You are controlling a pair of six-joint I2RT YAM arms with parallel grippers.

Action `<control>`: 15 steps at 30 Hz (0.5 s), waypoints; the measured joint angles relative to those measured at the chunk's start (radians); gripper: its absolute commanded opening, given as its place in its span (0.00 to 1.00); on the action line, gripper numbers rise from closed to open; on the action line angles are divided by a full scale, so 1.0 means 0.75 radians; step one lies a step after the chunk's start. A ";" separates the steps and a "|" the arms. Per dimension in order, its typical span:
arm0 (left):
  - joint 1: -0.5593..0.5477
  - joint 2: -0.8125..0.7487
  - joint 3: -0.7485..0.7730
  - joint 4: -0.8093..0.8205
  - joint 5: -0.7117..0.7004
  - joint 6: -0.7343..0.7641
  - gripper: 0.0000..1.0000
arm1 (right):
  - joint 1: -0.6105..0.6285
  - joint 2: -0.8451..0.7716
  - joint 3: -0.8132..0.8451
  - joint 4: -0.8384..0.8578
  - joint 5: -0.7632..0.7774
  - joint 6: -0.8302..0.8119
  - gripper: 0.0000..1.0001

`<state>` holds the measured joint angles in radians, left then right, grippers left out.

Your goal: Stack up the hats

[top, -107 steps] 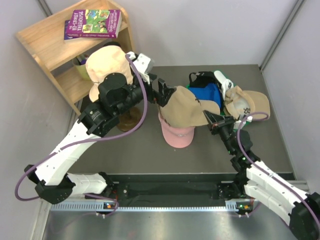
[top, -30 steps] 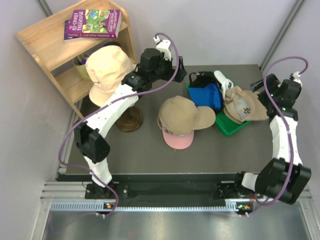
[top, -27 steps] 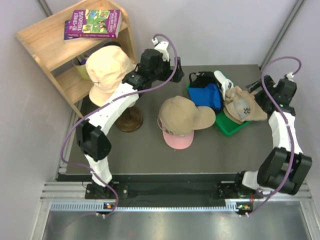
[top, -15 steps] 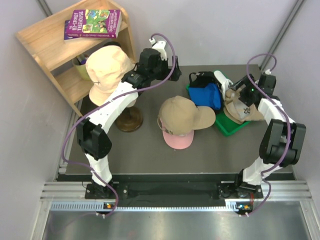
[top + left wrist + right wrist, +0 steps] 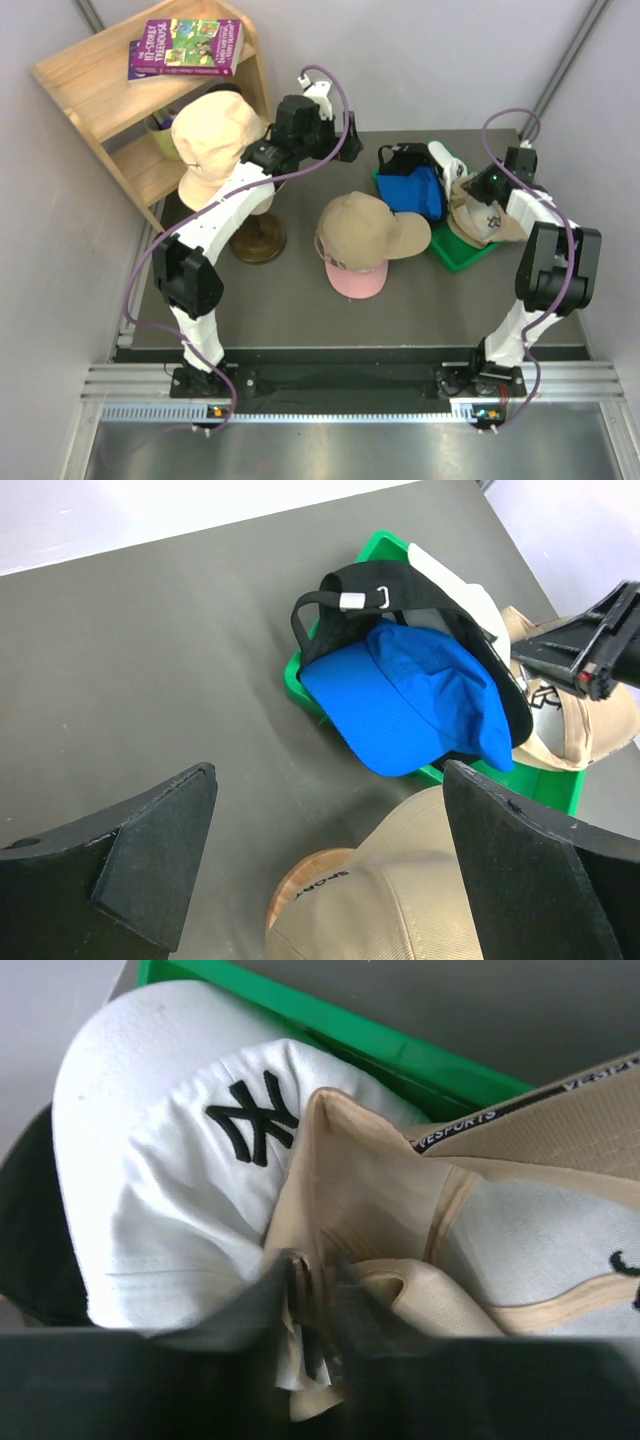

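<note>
A green tray [image 5: 455, 256] sits at the back right of the table [image 5: 250, 300]. In it lie a blue cap [image 5: 410, 700], a black cap [image 5: 425, 610] behind it and a white cap [image 5: 170, 1170] with black letters. A tan cap [image 5: 520, 1230] hangs half over the tray's right side. The right claw [image 5: 310, 1295] is pinched on a fold of the tan cap (that spot is blurry, but cloth shows between the fingers). The left claw [image 5: 328, 772] is spread wide and holds nothing, up in the air near the tray. A second ago the right claw was wide apart, out by the table's right edge; it has come in to the tray. The left arm has hardly moved. In the middle a khaki cap [image 5: 370, 228] sits on a pink cap [image 5: 358, 280], same as before. A peach cap [image 5: 213, 135] sits on a wooden stand [image 5: 260, 242]. The caps are soft, floppy cloth. The tray is hard and shiny.
</note>
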<state>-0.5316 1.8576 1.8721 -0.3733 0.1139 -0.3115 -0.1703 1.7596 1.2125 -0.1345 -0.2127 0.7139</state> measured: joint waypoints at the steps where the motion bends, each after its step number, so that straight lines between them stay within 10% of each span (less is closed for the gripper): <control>1: 0.000 0.000 0.000 -0.001 0.006 0.001 0.99 | 0.000 0.005 0.000 0.001 -0.002 0.002 0.00; 15: 0.000 0.000 0.032 0.051 0.198 0.075 0.99 | 0.058 -0.381 0.046 -0.192 0.214 0.002 0.00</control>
<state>-0.5316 1.8576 1.8961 -0.3347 0.2626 -0.2554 -0.1268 1.4734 1.2472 -0.2783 -0.0525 0.7155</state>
